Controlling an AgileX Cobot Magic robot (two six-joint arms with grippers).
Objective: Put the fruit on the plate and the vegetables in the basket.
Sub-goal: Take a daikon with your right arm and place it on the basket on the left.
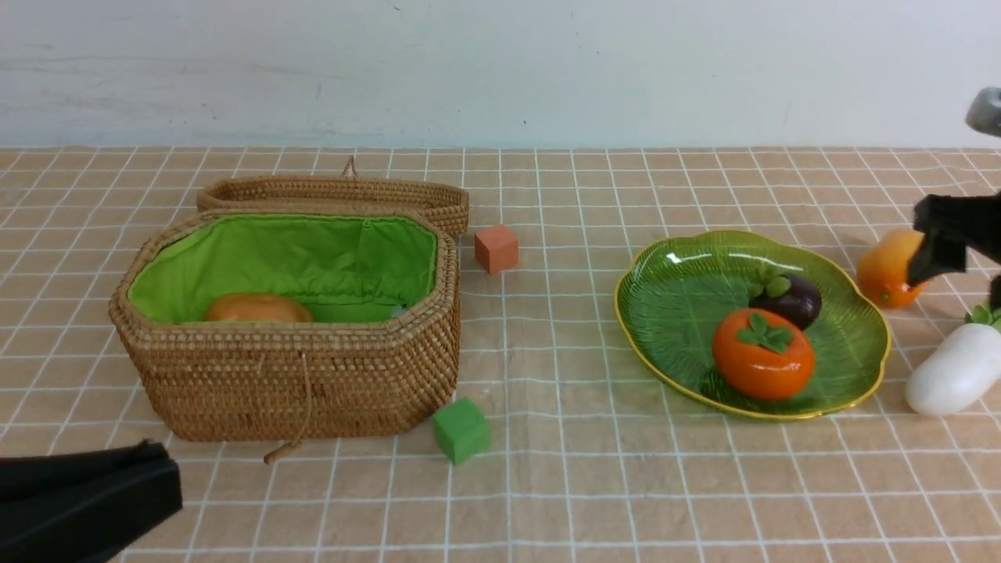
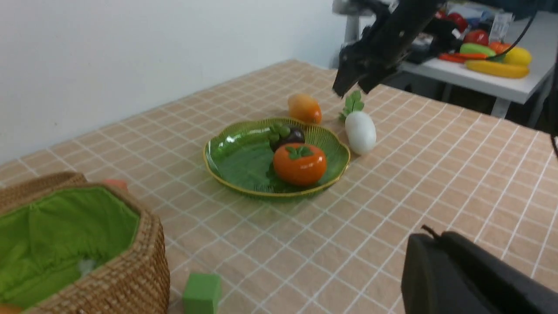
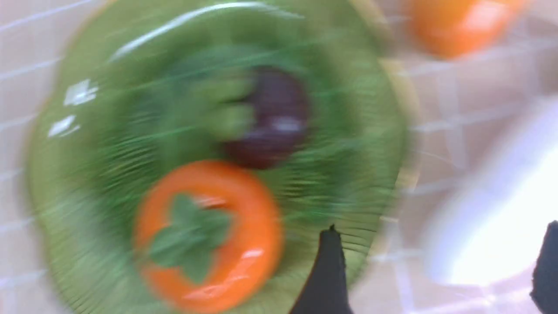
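Raised above the table's (image 1: 626,500) seven o'clock corner, nearest the robot, the left gripper (image 1: 168,473) was closed and held nothing. Past it, a green cube (image 1: 461,430) sat just beside the basket (image 1: 289,383), at the basket's four o'clock. The basket stood open at the table's nine o'clock, with the potato (image 1: 258,307) inside on its green lining. At the table's three o'clock, the plate (image 1: 672,297) held the persimmon (image 1: 762,363) at its six o'clock and the mangosteen (image 1: 790,299) at its two o'clock, close together. The radish (image 1: 954,375) lay on the table at the plate's three o'clock, just beside the rim, leaves pointing away. The mango (image 1: 887,270) lay off the plate at its two o'clock, near the rim. The right gripper (image 2: 352,87) hung above the radish's leaves, jaws apart, holding nothing. Farther back, an orange cube (image 1: 496,249) sat at the basket's two o'clock, and the lid (image 1: 336,191) lay directly behind the basket.
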